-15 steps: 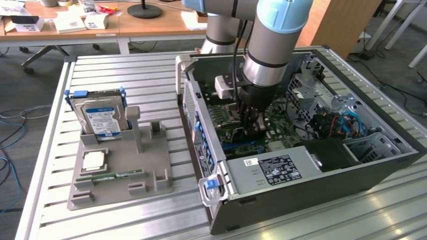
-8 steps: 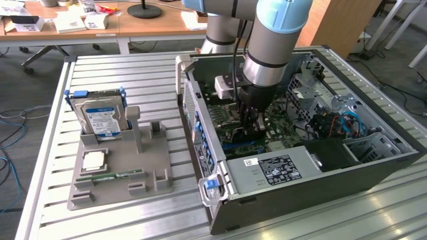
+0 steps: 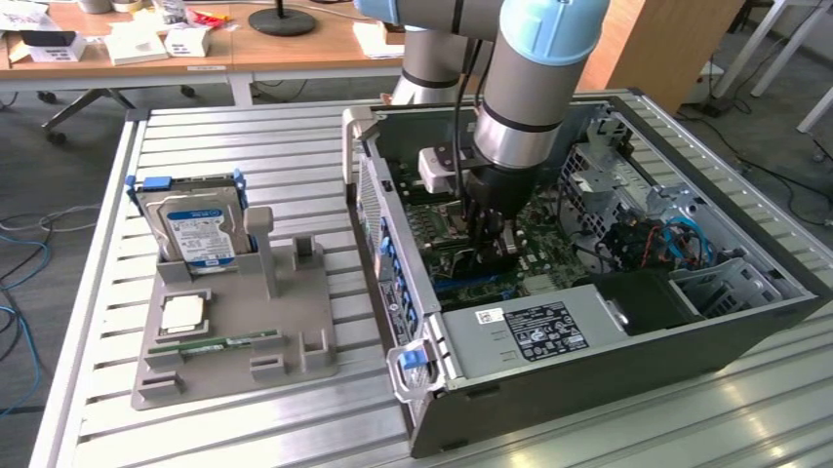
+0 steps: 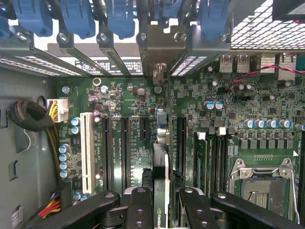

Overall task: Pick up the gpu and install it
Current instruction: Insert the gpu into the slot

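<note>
The arm is reaching down into the open computer case [image 3: 625,322], which is lying on its side on the slatted metal bench [image 3: 234,429] towards the exterior view's right edge. The tool [image 3: 493,255] is standing low over the green motherboard [image 4: 133,138], partly closed, its two black fingers [image 4: 140,207] pressing on either side of the gpu [image 4: 160,191]. The gpu is being held edge-on between them, a thin dark card seen from above, with its pale metal bracket [image 4: 159,55] lying against the rear slot openings of the case, among the blue retention clips [image 4: 76,16]. The card is sitting in line with a black expansion slot, between the other black slots and a further slot beside the RAM sockets [image 4: 217,157]; whether it is fully seated cannot be told. A white slot [image 4: 87,152] and the CPU socket [image 4: 262,183] are lying to either side. On the bench near the exterior view's left edge, a grey parts holder [image 3: 280,322] is carrying a hard drive [image 3: 195,229] standing upright, a CPU chip [image 3: 182,312] and a green RAM stick [image 3: 215,344].
</note>
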Available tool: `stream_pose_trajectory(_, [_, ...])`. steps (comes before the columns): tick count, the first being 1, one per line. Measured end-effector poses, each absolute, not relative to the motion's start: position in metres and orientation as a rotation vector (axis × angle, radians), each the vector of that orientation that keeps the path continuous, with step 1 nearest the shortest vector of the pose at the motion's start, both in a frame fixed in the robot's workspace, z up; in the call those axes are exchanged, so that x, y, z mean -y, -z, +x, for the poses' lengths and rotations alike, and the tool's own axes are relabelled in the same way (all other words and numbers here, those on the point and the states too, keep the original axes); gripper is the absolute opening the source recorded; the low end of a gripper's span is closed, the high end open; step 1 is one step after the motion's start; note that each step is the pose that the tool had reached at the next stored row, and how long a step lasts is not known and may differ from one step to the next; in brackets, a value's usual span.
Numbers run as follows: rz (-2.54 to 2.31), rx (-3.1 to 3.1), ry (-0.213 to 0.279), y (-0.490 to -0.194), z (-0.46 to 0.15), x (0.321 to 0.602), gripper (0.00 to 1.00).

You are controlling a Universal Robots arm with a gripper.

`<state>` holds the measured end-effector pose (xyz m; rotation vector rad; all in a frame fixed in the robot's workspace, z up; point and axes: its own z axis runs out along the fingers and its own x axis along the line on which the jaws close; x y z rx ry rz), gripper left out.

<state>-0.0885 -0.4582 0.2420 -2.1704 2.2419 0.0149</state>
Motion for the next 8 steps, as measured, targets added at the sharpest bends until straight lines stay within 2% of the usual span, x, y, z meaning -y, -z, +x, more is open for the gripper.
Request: stream_pose_trajectory(8, [-2.171, -2.242, -0.018, -0.2420, -0.0885, 0.4582, 0.26])
